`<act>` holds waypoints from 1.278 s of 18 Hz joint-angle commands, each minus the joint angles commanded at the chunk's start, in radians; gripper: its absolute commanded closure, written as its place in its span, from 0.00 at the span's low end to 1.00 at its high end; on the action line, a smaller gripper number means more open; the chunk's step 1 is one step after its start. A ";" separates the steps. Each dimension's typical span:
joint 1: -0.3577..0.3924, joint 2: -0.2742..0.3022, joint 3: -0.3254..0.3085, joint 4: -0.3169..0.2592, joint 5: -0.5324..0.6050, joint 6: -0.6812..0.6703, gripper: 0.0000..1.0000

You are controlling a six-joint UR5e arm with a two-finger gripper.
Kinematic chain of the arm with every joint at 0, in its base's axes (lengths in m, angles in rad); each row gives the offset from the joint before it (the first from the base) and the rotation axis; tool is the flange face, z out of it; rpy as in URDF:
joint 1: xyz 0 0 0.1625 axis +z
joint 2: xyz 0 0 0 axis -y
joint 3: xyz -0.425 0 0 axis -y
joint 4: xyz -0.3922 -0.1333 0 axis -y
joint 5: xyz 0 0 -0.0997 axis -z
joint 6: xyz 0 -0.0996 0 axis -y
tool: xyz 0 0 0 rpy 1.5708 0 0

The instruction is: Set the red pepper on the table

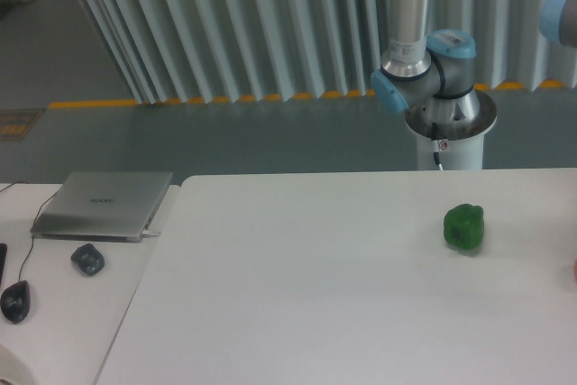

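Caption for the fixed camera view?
Green pepper on the white table; closed laptop on adjoining desk; tool out of frame.

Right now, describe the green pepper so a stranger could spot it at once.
Start with the large white table that fills the foreground. On its right side, in front of the robot arm's base, sits the green pepper. It is small, glossy and lobed, the only green thing on the table, far from the grey laptop on the left desk.
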State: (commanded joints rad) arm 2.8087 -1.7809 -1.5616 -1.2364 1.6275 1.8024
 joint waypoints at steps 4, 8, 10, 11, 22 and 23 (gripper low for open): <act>0.034 -0.038 0.003 0.005 -0.009 0.034 0.00; 0.063 -0.080 0.008 0.097 -0.009 0.136 0.00; 0.071 -0.103 0.014 0.135 -0.009 0.147 0.00; 0.077 -0.109 0.017 0.137 -0.008 0.149 0.00; 0.095 -0.144 0.017 0.141 -0.005 0.199 0.00; 0.098 -0.155 0.017 0.143 -0.006 0.219 0.00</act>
State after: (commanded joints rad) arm 2.9069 -1.9358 -1.5447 -1.0937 1.6214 2.0216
